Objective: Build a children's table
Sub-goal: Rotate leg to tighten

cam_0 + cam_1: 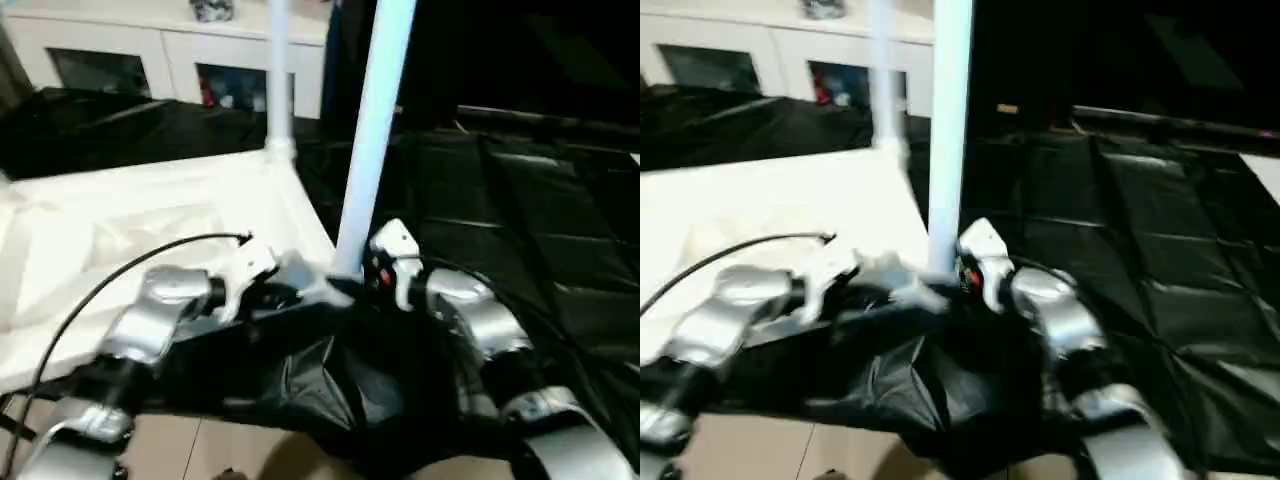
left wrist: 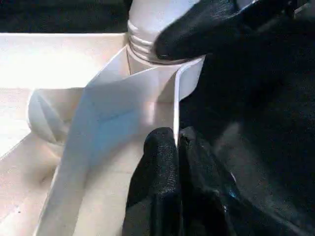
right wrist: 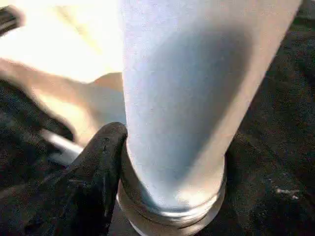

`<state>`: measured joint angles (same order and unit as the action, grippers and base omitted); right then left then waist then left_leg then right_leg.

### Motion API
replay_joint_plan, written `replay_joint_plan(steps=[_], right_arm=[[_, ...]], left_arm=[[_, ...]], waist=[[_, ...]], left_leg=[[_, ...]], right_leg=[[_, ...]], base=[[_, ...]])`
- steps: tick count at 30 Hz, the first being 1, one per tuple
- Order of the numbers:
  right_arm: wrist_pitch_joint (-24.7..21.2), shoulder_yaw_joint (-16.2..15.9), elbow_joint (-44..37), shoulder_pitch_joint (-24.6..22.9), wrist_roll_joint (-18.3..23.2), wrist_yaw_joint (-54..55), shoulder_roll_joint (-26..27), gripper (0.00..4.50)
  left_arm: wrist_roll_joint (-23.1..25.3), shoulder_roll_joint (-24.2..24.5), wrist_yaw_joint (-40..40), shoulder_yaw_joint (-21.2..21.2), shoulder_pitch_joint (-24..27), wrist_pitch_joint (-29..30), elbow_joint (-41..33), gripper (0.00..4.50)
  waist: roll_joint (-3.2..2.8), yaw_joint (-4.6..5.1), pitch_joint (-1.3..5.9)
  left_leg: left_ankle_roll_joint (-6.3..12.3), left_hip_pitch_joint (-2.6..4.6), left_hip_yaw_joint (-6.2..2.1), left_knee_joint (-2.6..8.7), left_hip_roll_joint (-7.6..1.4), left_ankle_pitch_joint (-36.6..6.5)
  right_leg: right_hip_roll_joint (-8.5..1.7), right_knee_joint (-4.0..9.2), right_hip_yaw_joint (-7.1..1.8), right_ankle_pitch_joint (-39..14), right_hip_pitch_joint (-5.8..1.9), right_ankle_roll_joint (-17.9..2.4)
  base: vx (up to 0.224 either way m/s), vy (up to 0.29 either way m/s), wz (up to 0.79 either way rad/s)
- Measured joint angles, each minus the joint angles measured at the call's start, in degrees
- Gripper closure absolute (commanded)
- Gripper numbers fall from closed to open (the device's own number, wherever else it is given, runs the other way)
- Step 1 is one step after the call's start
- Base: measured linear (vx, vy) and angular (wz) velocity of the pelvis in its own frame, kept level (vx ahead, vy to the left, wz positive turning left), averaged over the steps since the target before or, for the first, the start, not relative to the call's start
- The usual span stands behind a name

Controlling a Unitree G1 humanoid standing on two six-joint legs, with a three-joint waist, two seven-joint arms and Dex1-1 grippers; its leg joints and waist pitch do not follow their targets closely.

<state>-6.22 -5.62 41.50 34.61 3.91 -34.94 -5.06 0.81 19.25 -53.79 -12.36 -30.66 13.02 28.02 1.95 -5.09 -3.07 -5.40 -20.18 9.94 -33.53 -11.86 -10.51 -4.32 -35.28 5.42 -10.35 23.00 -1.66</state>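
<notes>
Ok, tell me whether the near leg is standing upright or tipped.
Upright: the near leg rises almost straight up from the tabletop's near corner, its base between the right gripper's fingers.

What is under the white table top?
A black sheet lies under the upside-down table top and spreads out around it. What the sheet rests on beneath the top is covered. Two legs stand up from its corners.

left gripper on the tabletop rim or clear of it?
Touching. The left wrist view shows the left gripper shut on the thin edge wall of the tabletop, one finger on each side.
</notes>
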Motion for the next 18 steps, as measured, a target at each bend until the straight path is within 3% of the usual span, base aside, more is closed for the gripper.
replay_joint_plan(steps=[3,7,8,14,18], right_arm=[[-0.24,2.26,1.63,1.08,-0.73,9.50,3.59,1.82],[0.35,2.77,1.86,1.07,-1.38,12.21,4.61,1.82],[0.74,2.80,1.99,1.04,-1.49,12.40,4.75,1.12],[1.46,2.95,2.00,0.97,-0.24,7.64,3.97,0.67],[3.63,0.48,1.96,1.29,-1.25,1.95,0.92,0.32]], left_arm=[[1.33,-2.78,4.30,0.05,-1.69,1.04,1.85,4.50],[1.57,-3.45,5.27,-0.07,-1.93,1.12,2.20,4.50],[1.62,-3.46,5.24,-0.06,-1.94,1.12,2.22,4.50],[1.54,-2.38,2.45,-0.32,-1.46,0.52,1.48,4.50],[0.47,-0.40,-1.85,-0.95,0.00,-0.44,-0.92,4.50]], waist=[[-0.23,0.00,0.00],[-0.37,-0.04,0.08],[-0.38,-0.04,0.08],[-0.37,-0.04,0.07],[-0.70,-0.25,-0.03]], left_leg=[[0.00,-0.05,0.00,0.02,0.00,0.00],[0.02,-0.08,0.01,0.08,0.01,-0.02],[0.02,-0.08,0.01,0.07,0.01,-0.02],[0.02,-0.07,0.01,0.07,0.00,-0.01],[0.02,-0.11,0.01,0.03,0.01,-0.01]], right_leg=[[0.00,0.06,0.00,-0.02,0.03,0.02],[0.00,0.15,0.00,-0.07,0.02,0.01],[0.00,0.14,0.01,-0.07,0.02,0.01],[0.00,0.12,0.01,-0.06,0.03,0.01],[-0.01,0.12,0.01,-0.06,0.02,0.01]], base=[[0.000,0.000,0.00],[0.000,0.000,0.00],[0.000,0.000,0.00],[0.000,0.000,0.00],[0.000,0.000,0.00]])
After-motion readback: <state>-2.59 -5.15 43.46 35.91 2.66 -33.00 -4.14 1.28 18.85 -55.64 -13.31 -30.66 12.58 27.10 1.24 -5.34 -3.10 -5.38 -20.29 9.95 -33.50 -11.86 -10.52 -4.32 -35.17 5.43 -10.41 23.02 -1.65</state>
